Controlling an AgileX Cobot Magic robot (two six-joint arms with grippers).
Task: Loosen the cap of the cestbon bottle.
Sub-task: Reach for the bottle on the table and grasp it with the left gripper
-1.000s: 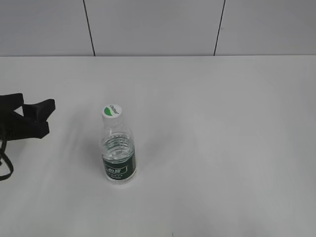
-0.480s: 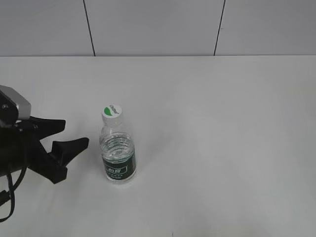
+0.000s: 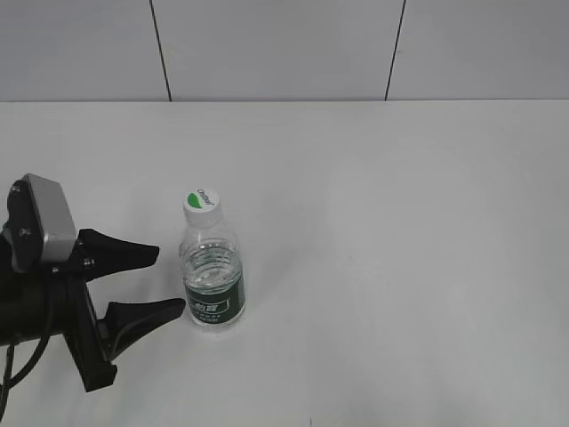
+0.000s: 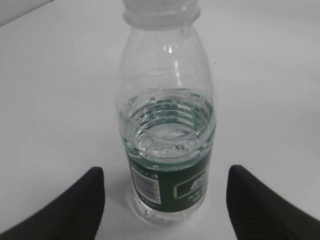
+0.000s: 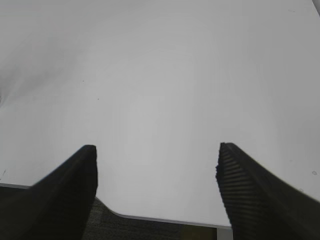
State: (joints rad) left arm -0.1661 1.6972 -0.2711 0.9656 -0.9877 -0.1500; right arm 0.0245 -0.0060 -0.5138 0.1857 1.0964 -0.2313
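Left gripper (image 3: 169, 280) fingers spread, just left of cestbon bottle (image 3: 213, 285); right gripper (image 5: 157, 165) also spread. Bottle looks light, tippy, thin-walled: clamp the lower body, twist cap (image 3: 201, 201).

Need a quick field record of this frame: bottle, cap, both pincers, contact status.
bottle: cestbon bottle, upright on the white table, partly filled with water
cap: white cap, on the neck
left pincer: open, low beside the bottle's base, fingers pointing at it
right pincer: open, over bare table, nothing between the fingers
contact: none visible
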